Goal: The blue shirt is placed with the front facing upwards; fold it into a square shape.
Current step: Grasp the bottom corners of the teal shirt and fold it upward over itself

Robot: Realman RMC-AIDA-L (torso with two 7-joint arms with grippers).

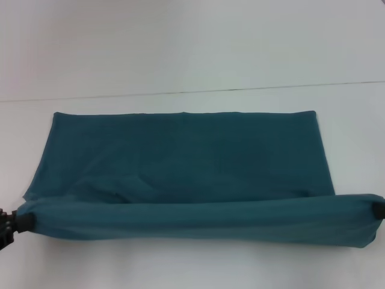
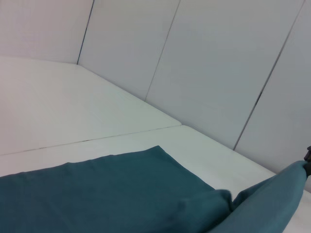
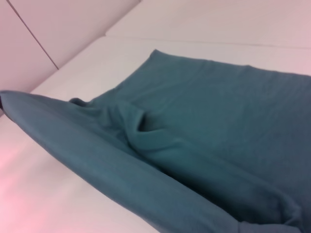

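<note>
So the table (image 1: 192, 265) is plain white with a matte finish, and there's one thin dark seam running across it just past the far edge of the blue shirt (image 1: 180, 162). From the left wrist view you can see pale wall panels behind the table, split by thin dark vertical joints, and the seam shows there too. That's pretty much the whole room, white on white. Count-wise: one shirt, two grippers, nothing else on the table. The shirt lies roughly in the middle of the table as a wide flat rectangle, and its near edge is lifted and stretched taut into a long band that sits above the flat part. No lettering shows on the cloth in any view. The left gripper (image 1: 7, 224) is at the left end of that raised band, only a bit of dark hardware poking out at the frame edge, and it seems to be pinching the cloth there. The right gripper (image 1: 378, 211) is at the right end of the band, mostly wrapped by fabric, also apparently clamped on the shirt. In the right wrist view there's a small rumpled fold under the band, close to the left end.
</note>
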